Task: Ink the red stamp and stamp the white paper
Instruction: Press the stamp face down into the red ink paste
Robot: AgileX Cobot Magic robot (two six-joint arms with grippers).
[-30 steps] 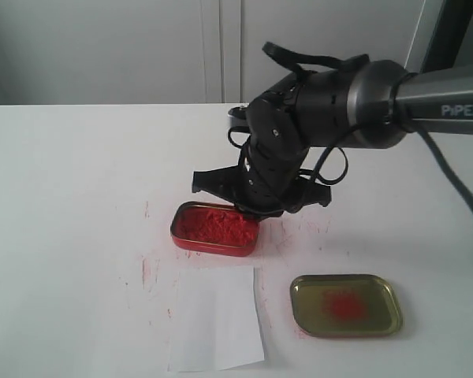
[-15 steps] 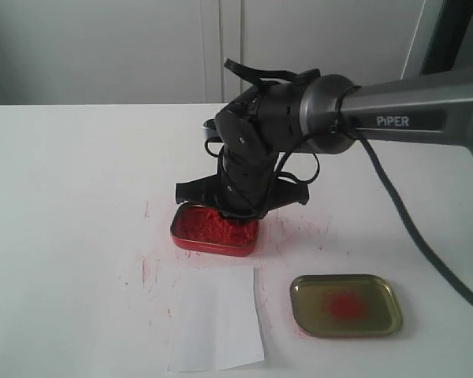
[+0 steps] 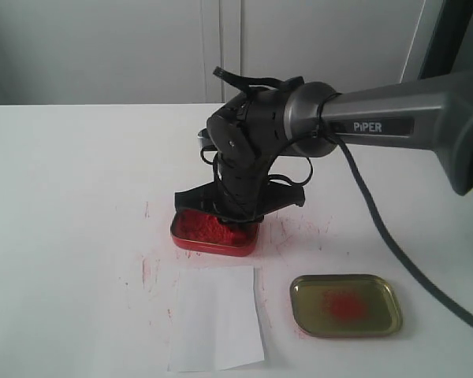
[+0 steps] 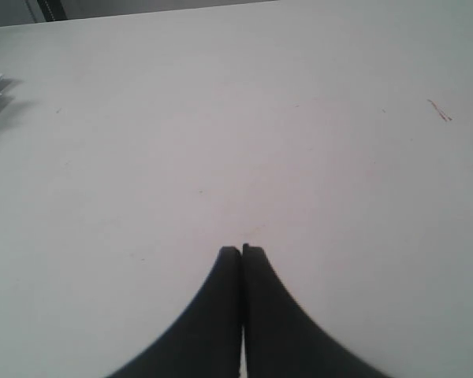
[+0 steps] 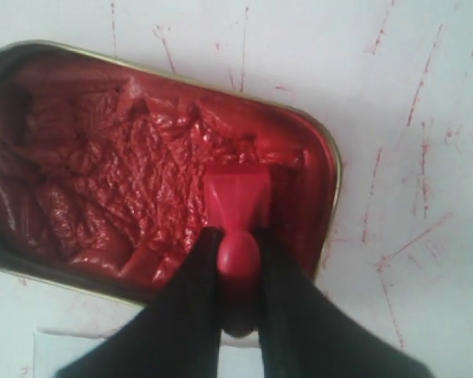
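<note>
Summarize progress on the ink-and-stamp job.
Done: the right gripper is shut on the red stamp.
In hand: the stamp's base is down in the red tin and appears to be pressed into the ink at one end.
Left: lift it out and press it on the white paper, which shows no imprint in the exterior view.
The left gripper is shut over bare table.

In the exterior view the right gripper (image 3: 236, 209) hides the red stamp (image 5: 238, 206) and the red ink tin's (image 3: 197, 240) far right corner. The right wrist view's edges cut off one tin end and most of the white paper (image 5: 63, 353).
</note>
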